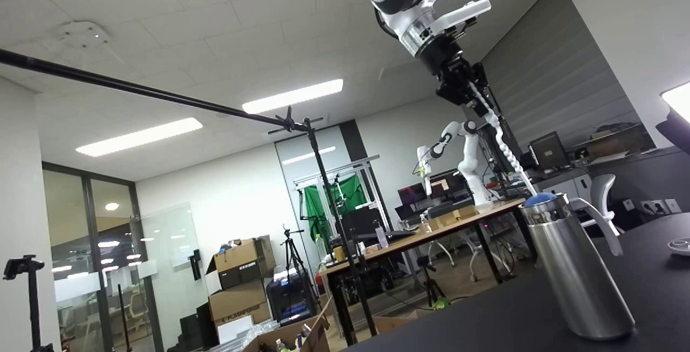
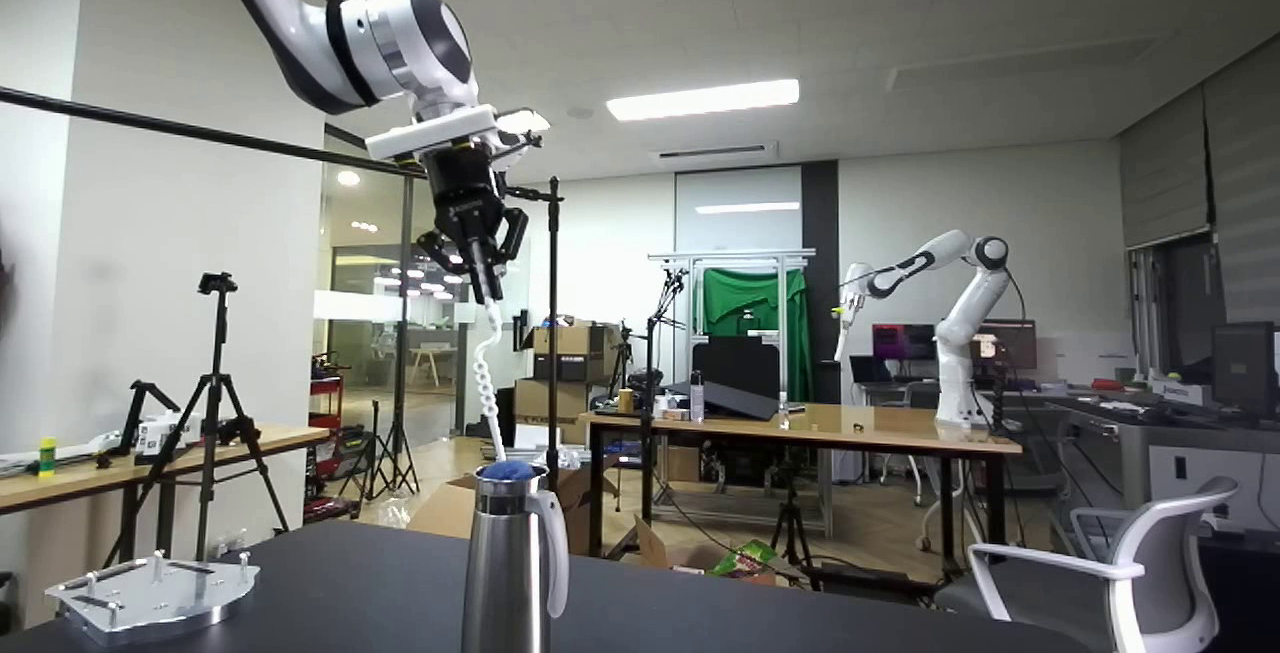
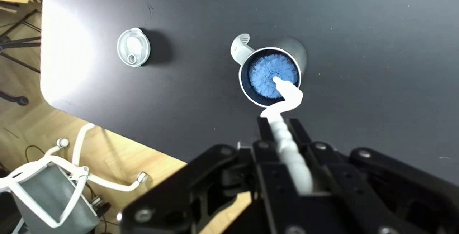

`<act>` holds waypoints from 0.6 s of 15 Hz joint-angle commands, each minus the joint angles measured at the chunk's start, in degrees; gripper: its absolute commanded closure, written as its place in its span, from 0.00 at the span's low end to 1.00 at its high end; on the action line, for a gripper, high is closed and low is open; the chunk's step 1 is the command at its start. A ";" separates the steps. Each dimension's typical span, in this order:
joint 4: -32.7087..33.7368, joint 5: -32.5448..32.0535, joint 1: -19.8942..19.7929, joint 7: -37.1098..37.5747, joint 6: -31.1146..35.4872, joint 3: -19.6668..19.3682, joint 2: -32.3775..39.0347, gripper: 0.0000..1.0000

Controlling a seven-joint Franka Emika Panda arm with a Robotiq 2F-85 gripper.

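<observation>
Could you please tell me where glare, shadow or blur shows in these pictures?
Wrist view: glare whitens one end of the black table, a dark shadow lies beside the lid, and the gripper, shut on the white brush handle, looks out of focus; both exterior views: the ceiling lights are blown out.

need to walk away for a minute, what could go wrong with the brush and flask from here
Tipping: the blue bristle head fills most of the mouth of the steel flask, so a sideways or upward pull might drag or topple the flask, which stands unclamped on the black table.
Slipping: the gripper pinches the bottle brush near the top of its slender handle, so it may swivel if the head catches.
</observation>
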 commanded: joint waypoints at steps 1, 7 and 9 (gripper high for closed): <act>-2.26 2.91 -1.81 -1.54 5.91 -0.59 2.59 0.96; -1.73 6.35 -3.61 -2.34 9.90 -1.72 11.01 0.96; -1.10 4.54 -2.84 -0.89 8.81 -2.10 11.28 0.96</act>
